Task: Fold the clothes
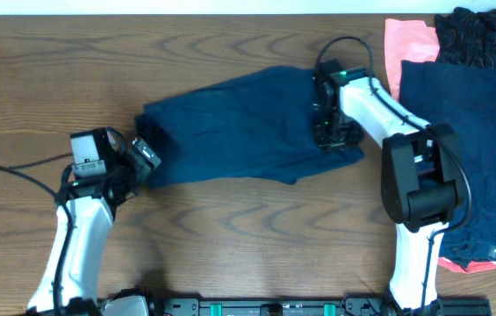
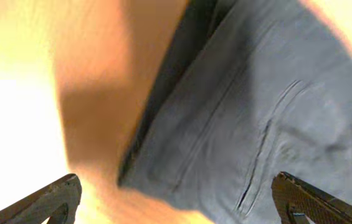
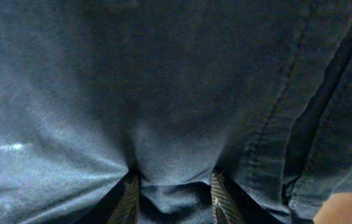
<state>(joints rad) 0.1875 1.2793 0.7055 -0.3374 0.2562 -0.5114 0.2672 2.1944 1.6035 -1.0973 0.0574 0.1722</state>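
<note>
A navy garment (image 1: 239, 127) lies rumpled across the middle of the table (image 1: 230, 237), running left to right, with its left end doubled over into a thicker fold. The right end effector (image 1: 328, 132) is pressed down on its right end; in the right wrist view the two fingers (image 3: 129, 200) stand close together with a ridge of blue cloth bunched up between them, but it is not yet pinching the navy garment; a stitched seam runs down the cloth just right of them.

The left end effector (image 1: 147, 158) sits at the garment's folded left edge; whether it touches the cloth I cannot tell. In the left wrist view its fingers (image 2: 54, 199) are spread wide, one in each lower corner, gripping nothing, with blue cloth and a strip of bare table beneath; that view is blurred, though a stitched pocket slit shows in the fabric.

At the far right of the table lie the other clothes: a salmon-pink garment (image 1: 408, 44) and a black patterned garment (image 1: 480, 31) at the back, both partly covered by a dark navy stack (image 1: 485, 149) that reaches toward the front edge, just beside the right arm and well apart from the left one.
</note>
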